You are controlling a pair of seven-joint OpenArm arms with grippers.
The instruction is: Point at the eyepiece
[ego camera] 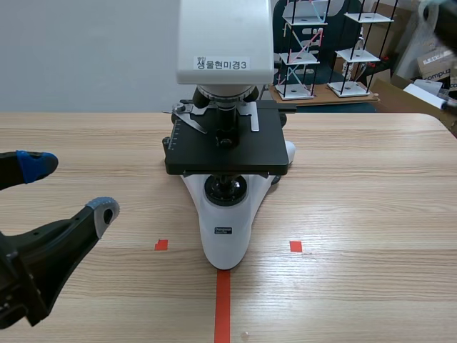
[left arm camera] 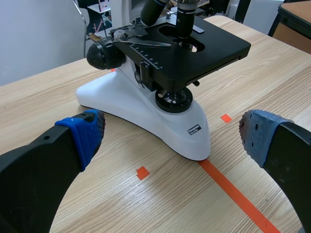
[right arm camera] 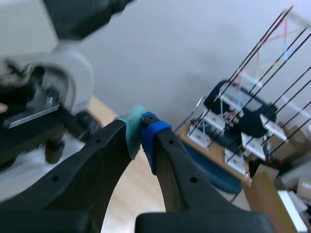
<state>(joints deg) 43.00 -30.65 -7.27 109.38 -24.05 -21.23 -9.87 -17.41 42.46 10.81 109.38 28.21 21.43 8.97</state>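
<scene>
Right now I have the white-and-black laboratory microscope (ego camera: 225, 143) standing mid-way across the light wooden table (ego camera: 371, 214), its white foot towards me and its flat black square stage (ego camera: 227, 150) over that foot. The microscope's white head carries a printed paper label (ego camera: 223, 63) and runs out of the scene view, so I can't find the eyepiece there.

My left gripper (ego camera: 70, 187) hangs low over the table, off to the microscope's left and near its foot. The fingers are spread wide, with the blue pads (left arm camera: 85, 131) well apart and nothing between them. The left wrist view shows the microscope's foot straight ahead of that gap.

My right gripper (right arm camera: 141, 133) is raised beside the microscope's upper part, its two pads pressed together on nothing. Past those fingertips sits a dark, blurred tube (right arm camera: 82, 14) above the microscope's white body. It may be the eyepiece, though I can't say for sure.
</scene>
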